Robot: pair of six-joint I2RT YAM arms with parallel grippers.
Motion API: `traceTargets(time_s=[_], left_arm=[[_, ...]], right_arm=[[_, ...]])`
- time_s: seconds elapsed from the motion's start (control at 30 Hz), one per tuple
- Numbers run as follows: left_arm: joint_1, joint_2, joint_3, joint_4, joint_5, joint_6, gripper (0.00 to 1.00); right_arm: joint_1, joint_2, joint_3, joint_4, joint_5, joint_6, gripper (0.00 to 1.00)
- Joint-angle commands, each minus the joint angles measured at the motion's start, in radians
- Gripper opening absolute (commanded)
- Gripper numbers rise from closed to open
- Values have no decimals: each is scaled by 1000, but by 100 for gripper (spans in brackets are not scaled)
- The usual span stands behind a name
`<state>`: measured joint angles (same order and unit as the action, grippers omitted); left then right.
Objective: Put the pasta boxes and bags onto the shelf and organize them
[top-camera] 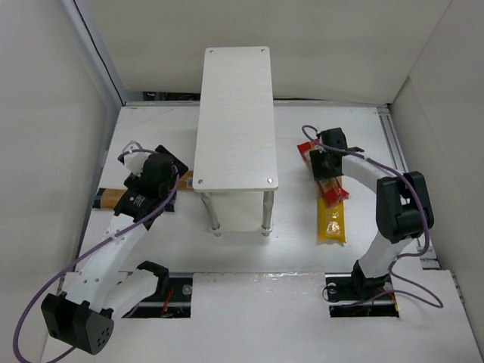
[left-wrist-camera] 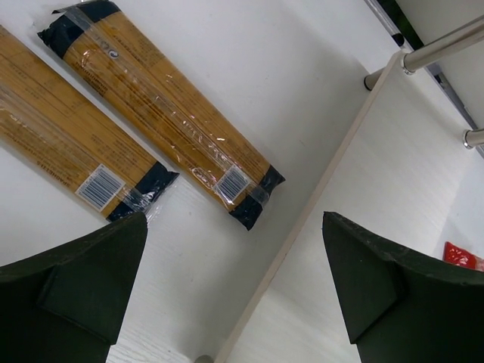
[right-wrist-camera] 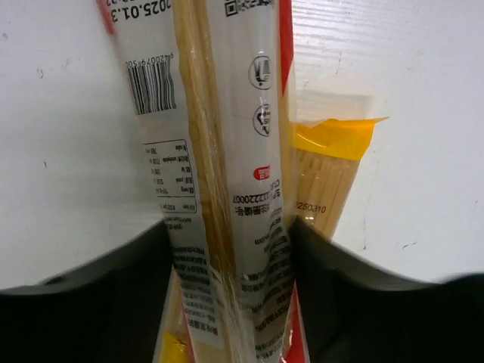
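Right end effector point(right-wrist-camera: 231, 238) is closed on the red bag point(right-wrist-camera: 227, 113), pinched across its width near its middle; whether the bag is clear of the counter point(top-camera: 302, 257) cannot be told. Yellow bag point(top-camera: 331, 225) lies flat on the counter right of the shelf point(top-camera: 236, 113), its far end overlapped by the red one.

Left end effector point(left-wrist-camera: 234, 242) is wide open with nothing held; it hangs over bare counter between the two pasta boxes point(left-wrist-camera: 162, 113) and the lower tier point(left-wrist-camera: 393, 166). The boxes lie side by side, roughly parallel, left of the shelf, untouched.

The shelf stands mid-counter beyond both arms; nothing is seen placed on its top.

Step judged: first item grasped, transfer not yet made; task barely begun. Next move calls for:
- a lift clear of the yellow bag, then a swing left to the shelf;
- the bag laid along the shelf's long axis and kept to one edge, so room is left for the long boxes;
- sag to be expected, since it is held only near its middle.
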<state>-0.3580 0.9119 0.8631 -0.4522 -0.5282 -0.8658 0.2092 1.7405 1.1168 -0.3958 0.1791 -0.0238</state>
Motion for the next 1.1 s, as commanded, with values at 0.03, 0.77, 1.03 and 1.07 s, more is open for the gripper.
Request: traceTargets(time_s=[0.03,0.77,1.03,1.07], left_arm=[[-1,1,-3,18,-24,11,99],[-1,-27,-1,15,-35,-41,99],[80,-5,28,-43,-9,-110,99],[105,10,28,-43,14,-110,99]], right_arm=[[-7,2,31,-3,66,19,49],[130,-273,77,258,-932,-364,0],[343,-133,172,267,-998,-472,0],[354,-106,182,267,-998,-472,0]])
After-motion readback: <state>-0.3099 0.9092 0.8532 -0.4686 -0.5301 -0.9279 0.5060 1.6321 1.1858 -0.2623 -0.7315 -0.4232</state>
